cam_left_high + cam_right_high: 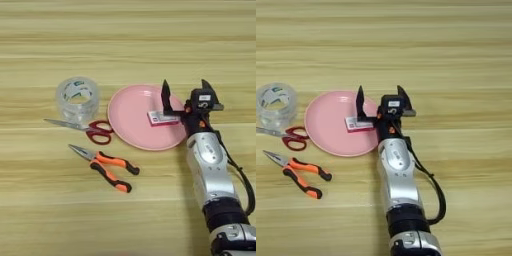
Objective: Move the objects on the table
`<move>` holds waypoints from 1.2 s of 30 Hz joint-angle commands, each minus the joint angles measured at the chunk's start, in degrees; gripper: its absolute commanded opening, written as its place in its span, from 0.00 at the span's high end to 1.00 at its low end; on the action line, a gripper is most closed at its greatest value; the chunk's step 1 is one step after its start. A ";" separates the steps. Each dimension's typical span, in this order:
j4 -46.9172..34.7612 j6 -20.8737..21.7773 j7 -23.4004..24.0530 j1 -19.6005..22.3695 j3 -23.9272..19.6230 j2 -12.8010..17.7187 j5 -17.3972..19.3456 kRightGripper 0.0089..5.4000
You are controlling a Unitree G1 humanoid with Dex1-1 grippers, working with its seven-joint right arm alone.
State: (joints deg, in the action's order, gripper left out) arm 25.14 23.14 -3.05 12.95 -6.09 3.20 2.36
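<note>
Right gripper [184, 94] hovers over the pink plate's [130, 112] right edge, fingers apart, just above the small box [161, 118] lying there. Judged step: approach; next, lower and close.

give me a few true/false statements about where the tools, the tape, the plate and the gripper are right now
1. The small box lies on the pink plate. True.
2. The scissors lie on the plate. False: they lie on the table, left of the plate.
3. The right gripper has its fingers spread apart. True.
4. The pliers are held in the gripper. False: they lie on the table, nearer the camera than the scissors.
5. The tape roll sits right of the plate. False: it sits left of it.
</note>
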 commanded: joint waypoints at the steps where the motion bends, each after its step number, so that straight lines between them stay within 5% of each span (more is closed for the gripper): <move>1: -2.50 1.42 -0.23 3.95 0.12 0.77 0.08 0.01; 10: -2.37 1.28 -0.44 4.02 0.23 0.85 0.06 0.01; 23: -5.67 -3.93 -6.90 2.19 7.03 2.73 -4.19 0.01; 29: -5.84 -8.64 -11.44 2.25 11.63 4.34 -7.29 0.01; 36: -7.22 -13.82 -13.76 2.20 11.36 4.00 -5.08 0.01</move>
State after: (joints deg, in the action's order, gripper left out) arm 21.77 10.39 -16.64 12.33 5.66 6.74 -3.86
